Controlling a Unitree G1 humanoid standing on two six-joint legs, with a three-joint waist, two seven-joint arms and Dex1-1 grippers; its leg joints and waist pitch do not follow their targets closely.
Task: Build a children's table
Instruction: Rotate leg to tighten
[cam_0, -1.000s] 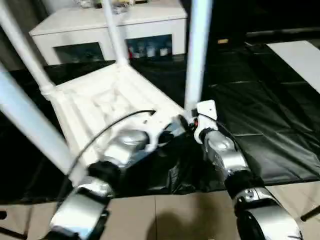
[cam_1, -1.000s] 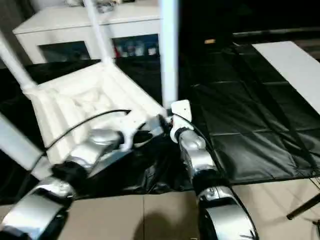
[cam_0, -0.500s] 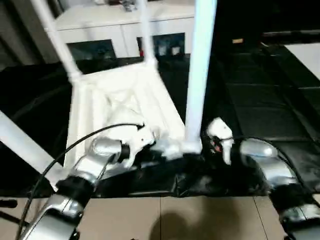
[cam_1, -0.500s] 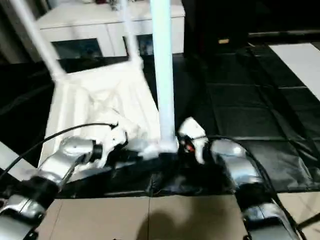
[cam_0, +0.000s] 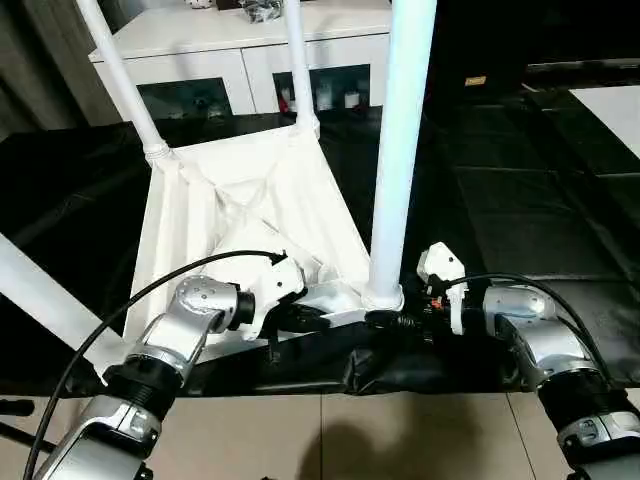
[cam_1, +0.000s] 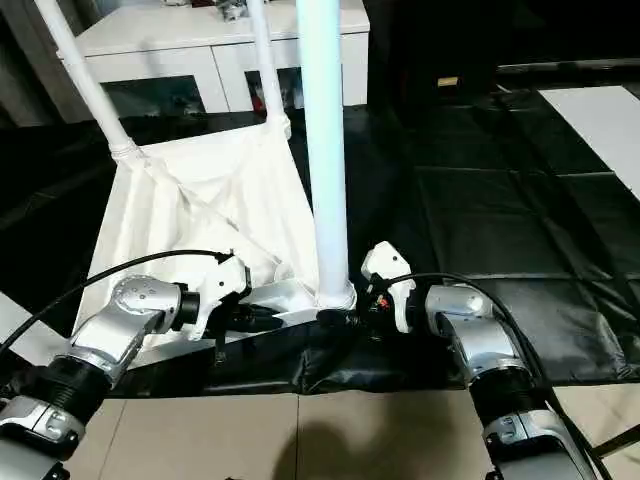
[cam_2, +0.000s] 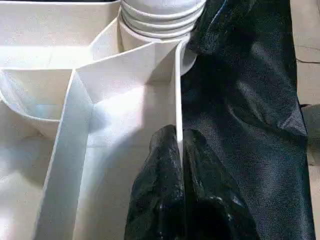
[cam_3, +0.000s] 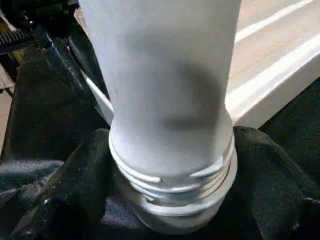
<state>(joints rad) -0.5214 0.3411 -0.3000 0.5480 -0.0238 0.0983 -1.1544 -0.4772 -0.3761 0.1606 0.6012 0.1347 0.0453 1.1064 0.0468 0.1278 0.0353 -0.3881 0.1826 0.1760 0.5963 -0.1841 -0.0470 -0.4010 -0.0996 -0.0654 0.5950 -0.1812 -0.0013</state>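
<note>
White tabletop (cam_0: 250, 215) is lying underside-up on black sheeting (cam_0: 520, 210). Left gripper (cam_2: 175, 150) is pinching its rim; right gripper (cam_1: 352, 318) is seemingly clamping the near leg (cam_0: 400, 150) at its threaded base.

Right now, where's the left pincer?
In the head views the left pincer is on the robot's left at the tabletop's near edge, shut on a thin rib, just left of the nearest leg.
</note>
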